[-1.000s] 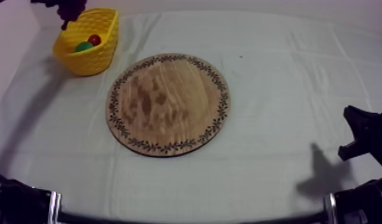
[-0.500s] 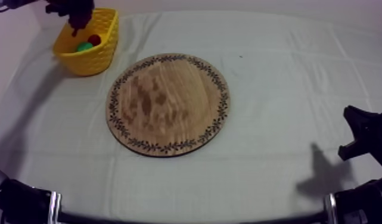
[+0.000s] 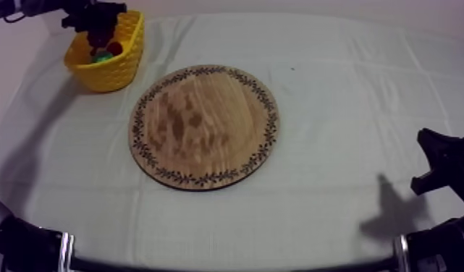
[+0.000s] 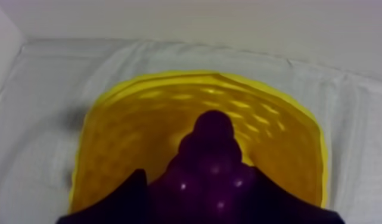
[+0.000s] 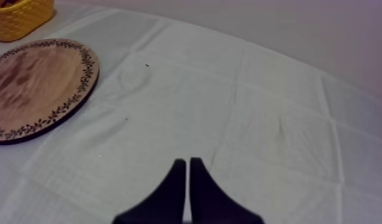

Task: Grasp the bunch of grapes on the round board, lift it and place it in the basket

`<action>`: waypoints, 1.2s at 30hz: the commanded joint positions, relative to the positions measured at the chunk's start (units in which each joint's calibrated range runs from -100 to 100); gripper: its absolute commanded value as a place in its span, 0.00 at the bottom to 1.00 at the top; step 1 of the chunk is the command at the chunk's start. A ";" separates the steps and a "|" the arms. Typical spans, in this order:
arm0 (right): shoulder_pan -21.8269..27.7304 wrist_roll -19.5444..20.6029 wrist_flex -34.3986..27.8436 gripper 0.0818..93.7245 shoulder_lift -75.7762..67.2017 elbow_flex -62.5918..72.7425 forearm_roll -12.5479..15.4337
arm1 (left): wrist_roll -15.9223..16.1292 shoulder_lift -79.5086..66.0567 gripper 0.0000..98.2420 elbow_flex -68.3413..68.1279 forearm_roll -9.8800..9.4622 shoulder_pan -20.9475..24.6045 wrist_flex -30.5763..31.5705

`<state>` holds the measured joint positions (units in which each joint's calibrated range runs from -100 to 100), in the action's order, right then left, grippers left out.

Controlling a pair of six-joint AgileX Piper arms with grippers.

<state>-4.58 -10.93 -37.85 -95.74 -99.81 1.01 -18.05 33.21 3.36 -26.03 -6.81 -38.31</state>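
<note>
Over the far left corner of the desk (image 3: 350,87), seen from above, my left pincer (image 3: 97,16) is opening around the bunch of grapes (image 3: 98,35) right above the open yellow basket (image 3: 111,72). One second ago the grapes hung past the basket's far left rim. Half a second ago they were at the far rim. Now they sit farther in, over the middle of the basket. They hide part of a green thing (image 3: 103,56) inside it. A small red fruit (image 3: 116,48) lies in the basket too, just beside the grapes. The wooden board (image 3: 204,126) lies bare in the middle of the desk, same as before. My right pincer (image 3: 439,170) is low at the near right edge and has not moved.

From the left wrist, the dark purple grapes are between the two opening black fingers (image 4: 124,199). The yellow inside of the basket is spread out below them. I cannot tell if the grapes touch the basket.

From the right wrist, the two fingers of the right pincer are pressed together into a thin point, with nothing between them. They hang above the bare desk. The board is well off to one side, and the basket is beyond it at the far corner.
</note>
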 commanded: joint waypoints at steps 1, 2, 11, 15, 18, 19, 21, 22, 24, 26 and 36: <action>-0.02 -0.03 0.03 0.00 -0.01 0.03 -0.01 | -0.17 -0.08 0.75 0.16 0.00 0.08 -0.01; -0.02 -0.03 0.03 0.00 -0.01 0.03 -0.01 | -0.22 -0.18 0.79 0.24 -0.01 0.11 -0.01; -0.02 -0.03 0.03 0.00 -0.01 0.03 -0.01 | -1.10 -3.57 0.80 -0.54 -0.01 0.96 1.75; -0.02 -0.03 0.03 0.00 -0.01 0.03 -0.01 | -2.37 -8.05 0.59 -2.17 0.16 1.97 5.84; -0.02 -0.03 0.03 0.00 -0.01 0.03 -0.01 | -3.99 -12.81 0.44 -4.02 0.23 2.78 8.83; -0.02 -0.03 0.03 0.00 -0.01 0.03 -0.01 | -4.46 -14.63 0.39 -4.89 0.24 3.02 9.74; -0.02 -0.03 0.03 0.00 -0.01 0.03 -0.01 | -5.22 -18.60 0.29 -7.14 0.25 3.46 11.53; -0.02 -0.03 0.03 0.00 -0.01 0.03 -0.01 | -5.54 -20.72 0.24 -8.42 0.26 3.67 12.32; -0.02 -0.03 0.03 0.00 -0.01 0.03 -0.01 | -6.01 -25.20 0.13 -11.36 0.26 4.04 13.83; -0.02 -0.03 0.03 0.00 -0.01 0.03 -0.01 | -6.35 -29.97 0.06 -14.77 0.26 4.39 15.10; -0.02 -0.03 0.03 0.00 -0.01 0.03 -0.01 | -1.20 -56.44 0.00 -31.62 5.69 4.30 10.62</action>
<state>-4.58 -10.96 -37.85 -95.74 -99.81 1.01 -22.05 -13.82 -24.56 -22.34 -2.49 -26.07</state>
